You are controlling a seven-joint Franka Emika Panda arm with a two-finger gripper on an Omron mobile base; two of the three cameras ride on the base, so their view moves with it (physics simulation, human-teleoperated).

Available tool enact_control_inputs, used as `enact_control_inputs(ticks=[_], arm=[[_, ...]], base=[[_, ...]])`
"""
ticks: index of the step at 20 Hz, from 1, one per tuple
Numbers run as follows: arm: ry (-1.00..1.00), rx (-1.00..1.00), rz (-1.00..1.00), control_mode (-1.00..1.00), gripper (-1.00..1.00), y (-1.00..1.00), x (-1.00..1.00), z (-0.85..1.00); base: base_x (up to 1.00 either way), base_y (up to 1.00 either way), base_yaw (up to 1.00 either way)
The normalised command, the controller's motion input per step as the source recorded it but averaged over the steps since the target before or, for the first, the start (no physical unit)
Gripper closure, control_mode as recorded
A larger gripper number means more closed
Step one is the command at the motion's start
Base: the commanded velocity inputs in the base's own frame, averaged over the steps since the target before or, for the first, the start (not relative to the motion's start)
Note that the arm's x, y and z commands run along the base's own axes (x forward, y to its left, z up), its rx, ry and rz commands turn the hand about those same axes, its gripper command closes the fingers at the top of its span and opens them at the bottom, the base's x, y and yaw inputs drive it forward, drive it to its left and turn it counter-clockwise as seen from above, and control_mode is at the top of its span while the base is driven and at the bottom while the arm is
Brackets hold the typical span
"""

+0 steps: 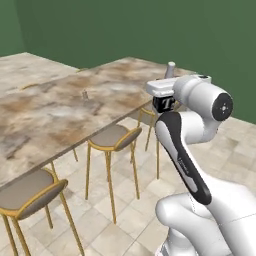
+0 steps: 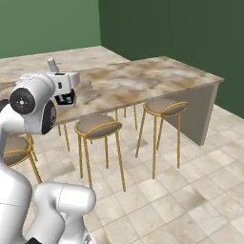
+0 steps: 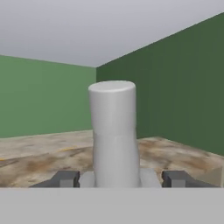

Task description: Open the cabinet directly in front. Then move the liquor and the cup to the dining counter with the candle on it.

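One bottle is in transit. In the left base view, the hand (image 1: pixel 162 98) is clenched around the liquor (image 1: pixel 164 104), a squat, near-black bottle with a white label and a pale grey neck rising above the white wrist. It is carried in the air beside the near edge of the dining counter (image 1: pixel 45 115), above a row of gold-framed stools (image 1: pixel 112 136) and not yet over open marble. The tiny grey candle (image 1: pixel 85 94) stands farther in on the slab, well apart from the bottle.

From the right base view, the liquor (image 2: pixel 65 99) hangs dark under the hand (image 2: pixel 66 91), level with the counter (image 2: pixel 143 78) or just above it. The likeliest mishap is the bottle's base clipping the counter's edge if the arm reaches in too low. Set down too near that edge, it could tip off among the stools (image 2: pixel 98 125). Carried too far in, it could knock over the candle (image 2: pixel 90 85).

In the hand view, the hand (image 3: pixel 120 178) has its dark tips set wide on either side of the liquor (image 3: pixel 113 131), whose smooth grey neck stands upright and centred. A hold this wide on a slick body could slip if the arm jolts.
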Motion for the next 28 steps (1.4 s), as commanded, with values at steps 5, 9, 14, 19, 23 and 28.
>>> enact_control_inputs(ticks=[5, 9, 14, 19, 23, 28], arm=[[0.0, 0.0, 0.0, 1.0, 1.0, 0.0, 0.0, 0.0], [0.0, 0.0, 0.0, 1.0, 1.0, 0.0, 0.0, 0.0], [0.0, 0.0, 0.0, 1.0, 1.0, 0.0, 0.0, 0.0], [0.0, 0.0, 0.0, 1.0, 1.0, 0.0, 0.0, 0.0], [0.0, 0.0, 0.0, 1.0, 1.0, 0.0, 0.0, 0.0], [0.0, 0.0, 0.0, 1.0, 1.0, 0.0, 0.0, 0.0]], base=[[0.5, -1.0, 0.23], [0.7, -0.99, 0.24], [0.81, -0.95, 0.3], [0.38, -0.49, 0.29], [0.06, -0.13, 0.24], [0.0, 0.02, 0.22]])
